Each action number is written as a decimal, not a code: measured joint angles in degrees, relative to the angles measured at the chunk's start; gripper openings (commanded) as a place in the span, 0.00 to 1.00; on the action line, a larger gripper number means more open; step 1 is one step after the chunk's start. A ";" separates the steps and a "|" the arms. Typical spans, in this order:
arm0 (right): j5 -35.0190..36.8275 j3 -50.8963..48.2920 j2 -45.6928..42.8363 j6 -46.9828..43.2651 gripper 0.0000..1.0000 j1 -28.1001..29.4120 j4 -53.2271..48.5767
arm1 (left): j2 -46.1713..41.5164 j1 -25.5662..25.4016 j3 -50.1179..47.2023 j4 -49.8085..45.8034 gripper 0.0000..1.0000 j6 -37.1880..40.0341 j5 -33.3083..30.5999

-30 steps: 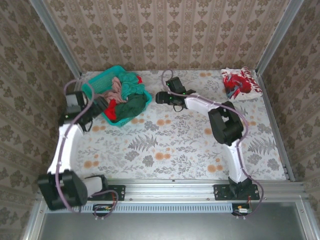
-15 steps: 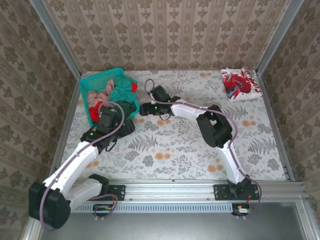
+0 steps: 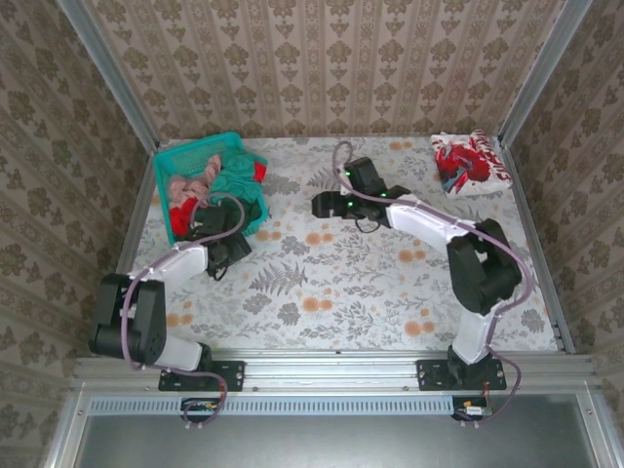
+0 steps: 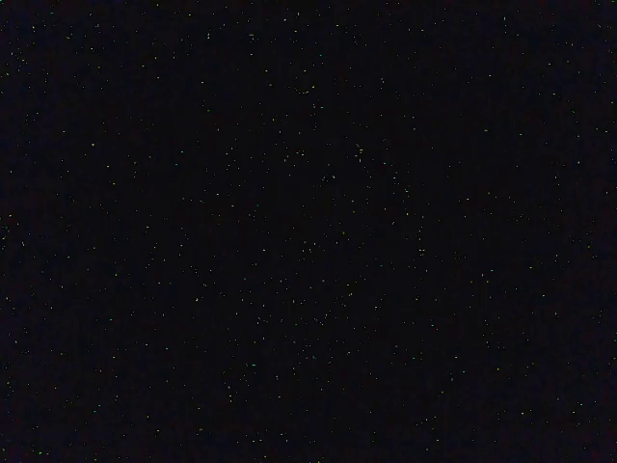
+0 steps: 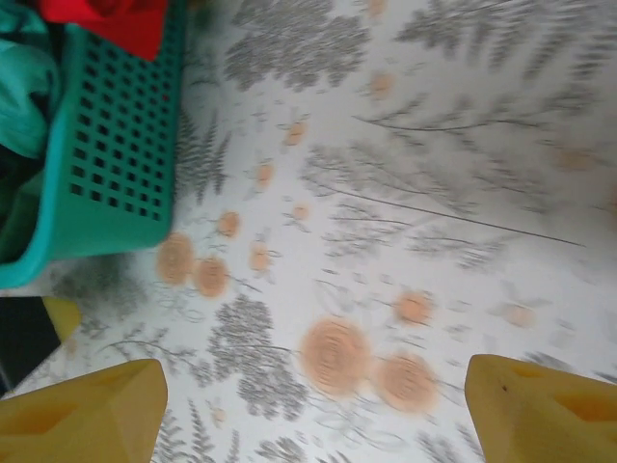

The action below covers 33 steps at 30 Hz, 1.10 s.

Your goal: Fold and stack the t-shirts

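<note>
Top external view: the left pincer (image 3: 216,230) lies at the near side of the teal mesh basket (image 3: 166,164), and its fingers are low over the table there. Its dark body hides the jaws, so I cannot tell whether it is released or clenched. Just beyond this pincer, inside the basket, a salmon-pink shirt (image 3: 183,185), a teal-green shirt (image 3: 234,181) and a red shirt (image 3: 258,172) are heaped together. The right pincer (image 3: 320,203) is over the flowered table (image 3: 322,283), with the basket near on its one side. The red-and-white patterned shirt (image 3: 470,163) lies well apart on its other side, in the far corner.

Left wrist view: the picture is black, and it does not show how the left pincer stands.

Right wrist view: the right pincer (image 5: 310,391) is released. Its yellow fingers (image 5: 87,415) stand wide apart, and the flowered table is seen between them. Ahead of the left finger stands the basket (image 5: 106,164). The teal-green shirt (image 5: 24,87) and the red shirt (image 5: 111,19) lie inside it, apart from both fingers.
</note>
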 measured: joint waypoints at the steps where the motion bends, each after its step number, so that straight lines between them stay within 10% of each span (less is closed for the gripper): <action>1: 0.46 -1.84 -1.57 -0.35 0.83 -0.81 0.07 | 1.01 0.81 1.01 -0.04 0.78 0.39 -0.09; 16: 2.12 -14.01 -9.90 -2.56 0.85 -5.90 0.13 | 12.55 15.13 16.26 -5.75 0.87 8.79 -2.25; 33: 2.10 -14.01 -9.90 -2.78 0.85 -6.38 0.35 | 24.48 23.65 34.69 -19.26 0.71 15.69 -4.90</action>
